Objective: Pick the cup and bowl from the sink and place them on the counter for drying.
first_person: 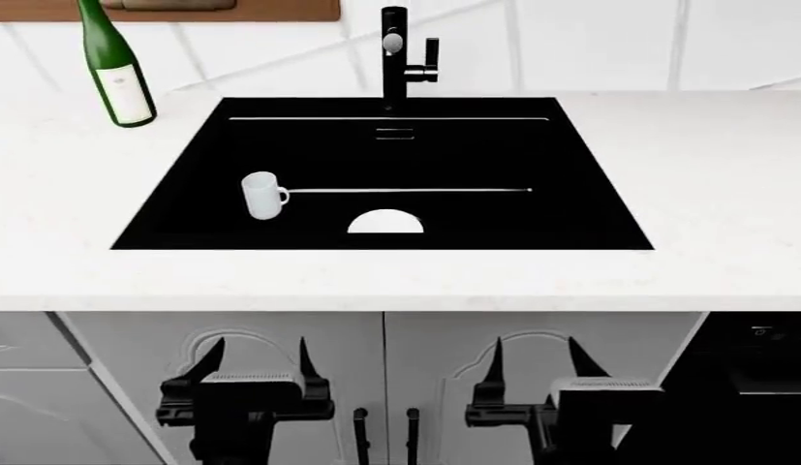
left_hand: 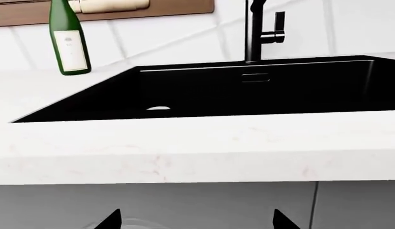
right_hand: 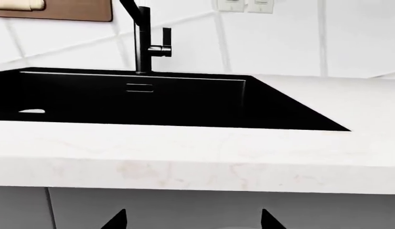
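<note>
While both arms hang low in front of the cabinet doors, below the front edge of the tabletop (first_person: 710,174), nothing in the basin has been lifted. Farthest left on the white slab stands a green wine bottle (first_person: 114,68) with a pale label, upright near the tiled wall and just beyond the sink's back left corner; the left wrist view shows it there too. Below it in the head view, the left gripper (first_person: 261,360) points up toward the tabletop with its two dark fingers spread apart and nothing between them; only its fingertips show at the bottom of the left wrist view.

Next comes the sink (first_person: 581,194), a black rectangular basin set into the tabletop. Inside it, toward the left, the cup (first_person: 261,196) stands upright on the basin floor with its loop handle turned to the right. Right of the cup and nearer the front wall sits the bowl (first_person: 385,224), seen as a white half disc because the front rim of the sink hides its near part. The two are near each other but apart. Behind them, at the middle of the back edge, rises the black faucet (first_person: 397,58) with its side lever.

Right of centre, the right gripper (first_person: 535,363) likewise points upward, fingers parted and empty, in front of the cabinet doors (first_person: 414,349).
</note>
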{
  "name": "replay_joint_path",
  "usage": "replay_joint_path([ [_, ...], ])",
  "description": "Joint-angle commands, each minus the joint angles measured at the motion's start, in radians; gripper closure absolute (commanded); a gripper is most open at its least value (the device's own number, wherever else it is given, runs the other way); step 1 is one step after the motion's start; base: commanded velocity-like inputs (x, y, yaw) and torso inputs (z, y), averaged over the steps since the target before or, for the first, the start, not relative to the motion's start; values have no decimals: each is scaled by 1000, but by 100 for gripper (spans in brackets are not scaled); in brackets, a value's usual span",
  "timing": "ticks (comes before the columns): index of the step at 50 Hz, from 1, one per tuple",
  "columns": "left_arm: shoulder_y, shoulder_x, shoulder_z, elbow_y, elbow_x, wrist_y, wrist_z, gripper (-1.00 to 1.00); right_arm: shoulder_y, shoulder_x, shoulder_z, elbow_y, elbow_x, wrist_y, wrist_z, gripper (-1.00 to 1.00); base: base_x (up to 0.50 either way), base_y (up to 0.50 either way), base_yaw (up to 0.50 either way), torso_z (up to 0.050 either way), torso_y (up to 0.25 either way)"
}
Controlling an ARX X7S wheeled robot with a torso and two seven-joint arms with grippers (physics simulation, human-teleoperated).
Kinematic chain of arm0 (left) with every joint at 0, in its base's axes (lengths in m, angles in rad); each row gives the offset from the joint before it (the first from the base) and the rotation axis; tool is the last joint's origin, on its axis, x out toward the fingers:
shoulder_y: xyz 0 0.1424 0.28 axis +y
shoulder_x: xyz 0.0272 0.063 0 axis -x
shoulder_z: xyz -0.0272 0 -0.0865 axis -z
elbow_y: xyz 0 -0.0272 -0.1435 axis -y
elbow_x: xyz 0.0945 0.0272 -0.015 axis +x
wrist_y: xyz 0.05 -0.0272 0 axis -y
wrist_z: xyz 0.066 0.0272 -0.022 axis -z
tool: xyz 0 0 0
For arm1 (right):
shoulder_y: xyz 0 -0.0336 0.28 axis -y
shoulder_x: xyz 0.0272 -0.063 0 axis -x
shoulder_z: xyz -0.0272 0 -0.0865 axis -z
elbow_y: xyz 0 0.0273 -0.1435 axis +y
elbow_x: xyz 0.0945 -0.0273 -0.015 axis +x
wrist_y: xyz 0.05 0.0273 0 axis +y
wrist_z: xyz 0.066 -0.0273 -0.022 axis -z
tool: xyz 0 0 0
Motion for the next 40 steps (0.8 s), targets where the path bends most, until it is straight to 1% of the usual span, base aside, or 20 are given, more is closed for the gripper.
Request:
replay_joint_path([
  [1, -11, 51, -66, 35, -63, -70, 47, -100, -5, -34, 53, -26, -23, 19, -39, -100, 0, 0, 0, 0, 0],
  [2, -12, 38, -40, 50, -26, -59, 38, -100, 7, -32, 51, -49, -13, 50, -42, -100, 0, 0, 0, 0, 0],
  [5, -21, 22, -28, 140, -35, -124, 39, -100, 40, -23, 50, -118, 9, 137, -46, -100, 0, 0, 0, 0, 0],
  [7, -46, 13, -27, 213, -52, -240, 39, -100, 69, -4, 59, -210, 31, 242, -51, -100, 0, 0, 0, 0, 0],
  [10, -75, -7, -19, 303, -55, -344, 39, -100, 104, 24, 74, -296, 56, 361, -57, -100, 0, 0, 0, 0, 0],
  [12, -132, -36, -10, 414, -62, -481, 49, -100, 164, 58, 90, -396, 81, 503, -69, -100, 0, 0, 0, 0, 0],
  [13, -145, -42, -8, 435, -63, -513, 49, -100, 178, 66, 91, -420, 88, 535, -74, -100, 0, 0, 0, 0, 0],
  [15, -221, -56, -18, 521, -89, -657, 62, -100, 257, 102, 110, -515, 128, 689, -94, -100, 0, 0, 0, 0, 0],
  [17, -285, -76, -26, 561, -108, -751, 76, -100, 342, 131, 145, -587, 180, 834, -115, -100, 0, 0, 0, 0, 0],
  [18, -298, -85, -28, 566, -113, -763, 83, -100, 367, 134, 161, -606, 197, 874, -118, -100, 0, 0, 0, 0, 0],
  [19, -338, -93, -40, 577, -120, -811, 86, -100, 426, 143, 193, -635, 235, 966, -129, -100, 0, 0, 0, 0, 0],
  [20, -358, -98, -46, 586, -128, -840, 91, -100, 452, 147, 206, -646, 251, 1001, -133, -100, 0, 0, 0, 0, 0],
  [21, -407, -97, -55, 599, -147, -907, 98, -100, 513, 157, 233, -660, 280, 1076, -142, -100, 0, 0, 0, 0, 0],
  [22, -433, -96, -54, 603, -148, -950, 92, -100, 539, 159, 248, -664, 293, 1107, -145, -100, 0, 0, 0, 0, 0],
  [25, -579, -100, -103, 613, -193, -1132, 113, -100, 711, 198, 291, -663, 336, 1266, -155, -100, 0, 0, 0, 0, 0],
  [30, -797, -115, -142, 586, -238, -1352, 140, -100, 928, 222, 312, -584, 378, 1410, -177, -100, 0, 0, 0, 0, 0],
  [33, -902, -154, -123, 502, -245, -1384, 162, -100, 1053, 252, 297, -485, 395, 1449, -204, -100, 0, 0, 0, 0, 0],
  [35, -942, -174, -108, 446, -238, -1374, 165, -100, 1093, 277, 263, -437, 397, 1463, -214, -100, 0, 0, 0, 0, 0],
  [37, -971, -180, -100, 405, -238, -1369, 171, -100, 1133, 267, 283, -395, 406, 1471, -223, -100, 0, 0, 0, 0, 0],
  [40, -1035, -170, -100, 332, -237, -1377, 172, -100, 1232, 287, 240, -327, 411, 1501, -229, -100, 0, 0, 0, 0, 0],
])
